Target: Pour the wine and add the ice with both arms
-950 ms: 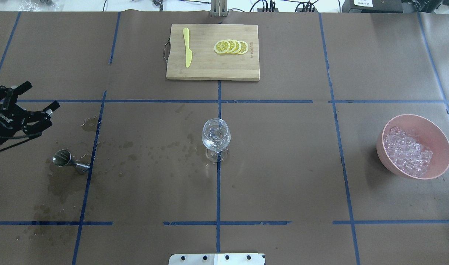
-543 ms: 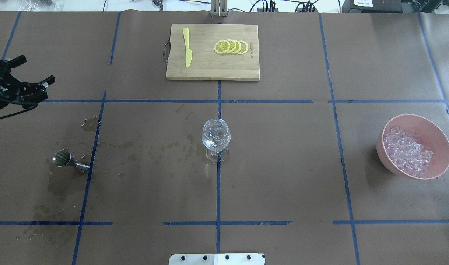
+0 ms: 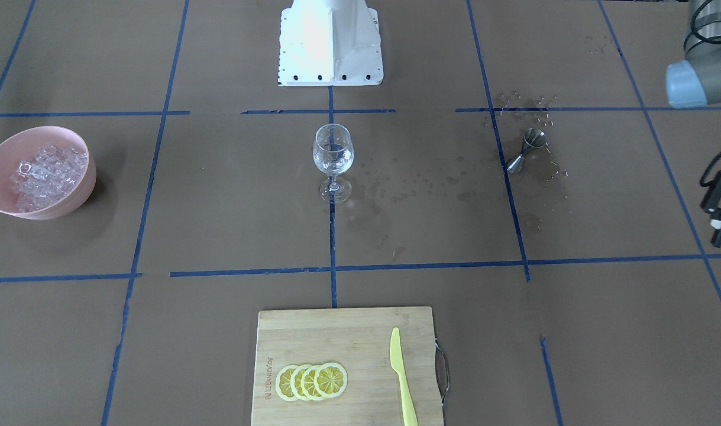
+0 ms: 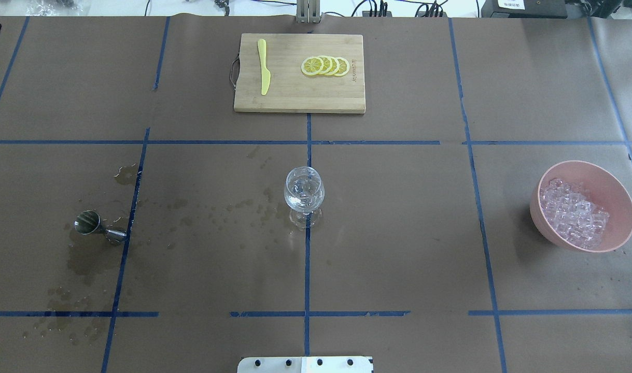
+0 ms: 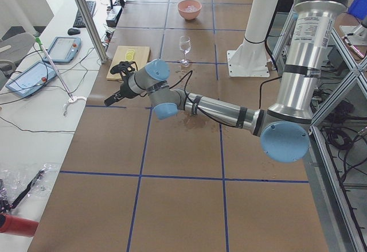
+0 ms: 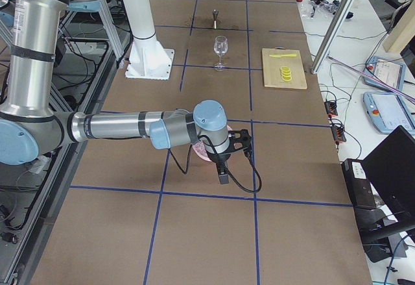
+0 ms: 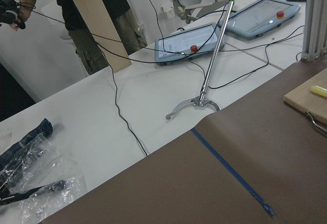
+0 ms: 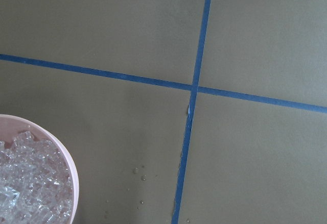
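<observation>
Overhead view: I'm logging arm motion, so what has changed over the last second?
The left pincer, open and empty, drew away from the jigger toward the table's far left corner, almost leaving the overhead view. Nothing was taken hold of or let go. The wine glass, the pink bowl of ice and the cutting board stayed put.

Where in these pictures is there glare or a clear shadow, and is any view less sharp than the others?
Exterior front-facing: the white base block is washed out by light, and the pink bowl throws a soft shadow toward that view's right. Overhead exterior: the wine glass shows only small glints. Right wrist-mounted: even light, and the ice glitters. Left wrist-mounted: looks a little soft overall.
</observation>
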You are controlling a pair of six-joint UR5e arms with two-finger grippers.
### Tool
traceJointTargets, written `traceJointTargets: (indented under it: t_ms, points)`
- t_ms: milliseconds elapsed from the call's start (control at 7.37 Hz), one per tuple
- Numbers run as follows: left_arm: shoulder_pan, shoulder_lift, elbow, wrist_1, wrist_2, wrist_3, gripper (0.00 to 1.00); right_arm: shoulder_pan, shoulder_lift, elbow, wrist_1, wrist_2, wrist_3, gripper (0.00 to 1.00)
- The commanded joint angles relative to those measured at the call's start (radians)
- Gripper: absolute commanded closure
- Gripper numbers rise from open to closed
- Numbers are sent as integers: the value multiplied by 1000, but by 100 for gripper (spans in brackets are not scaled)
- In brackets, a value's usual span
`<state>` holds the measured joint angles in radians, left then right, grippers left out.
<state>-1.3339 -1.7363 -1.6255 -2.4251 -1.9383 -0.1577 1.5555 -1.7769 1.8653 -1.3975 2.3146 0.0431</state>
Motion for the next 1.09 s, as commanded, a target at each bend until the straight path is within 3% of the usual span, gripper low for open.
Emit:
traceJointTargets:
  t_ms: [0, 271, 407, 543, 679, 950]
  points:
    - [-175, 6, 4, 265, -77, 132, 0, 0, 1, 5, 0, 0, 9, 0]
    - [-209, -2, 7, 543, -73, 136, 0, 0, 2, 8, 0, 0, 9, 0]
    - [-238, 7, 9, 593, -82, 151, 0, 0, 1, 24, 0, 5, 50, 0]
    - [-258, 38, 10, 691, -135, 217, 0, -5, 1, 61, 3, 29, 142, 0]
    - [-263, 32, -8, 866, -186, 225, 0, -11, 1, 86, 3, 57, 162, 0]
    - [-271, 113, -43, 905, -349, 230, 0, -180, 1, 142, 49, 21, 382, 0]
